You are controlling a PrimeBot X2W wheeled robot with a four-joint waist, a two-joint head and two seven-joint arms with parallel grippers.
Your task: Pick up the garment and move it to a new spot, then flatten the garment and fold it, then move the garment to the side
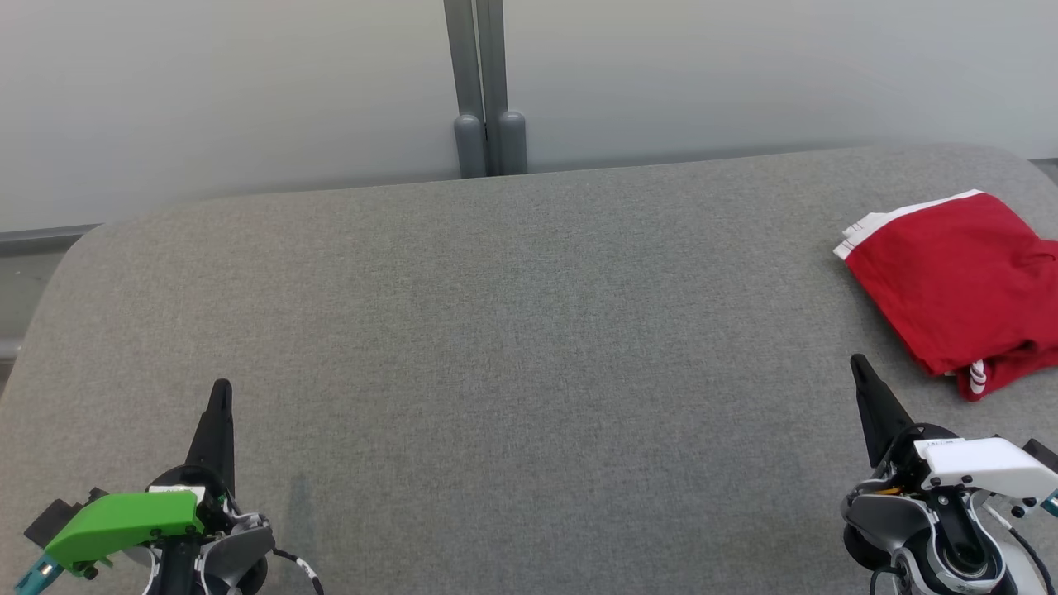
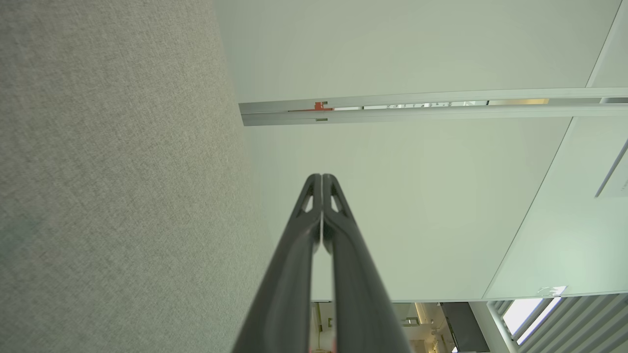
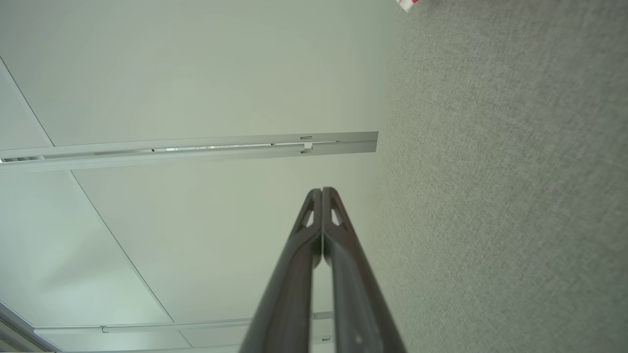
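Observation:
The garment [image 1: 959, 289] is red with white trim and lies folded at the far right of the grey padded table [image 1: 512, 330], partly cut off by the head view's right edge. A small corner of the garment [image 3: 407, 4] shows at the top of the right wrist view. My right gripper [image 1: 860, 364] is shut and empty, a short way below and to the left of the garment, apart from it. My left gripper [image 1: 221, 387] is shut and empty at the lower left, far from the garment. In both wrist views the fingertips [image 2: 321, 177] [image 3: 322, 190] are pressed together.
A pale wall with a grey vertical post [image 1: 486, 91] stands behind the table's far edge. The table's rounded corners fall away at the left [image 1: 50, 273] and right.

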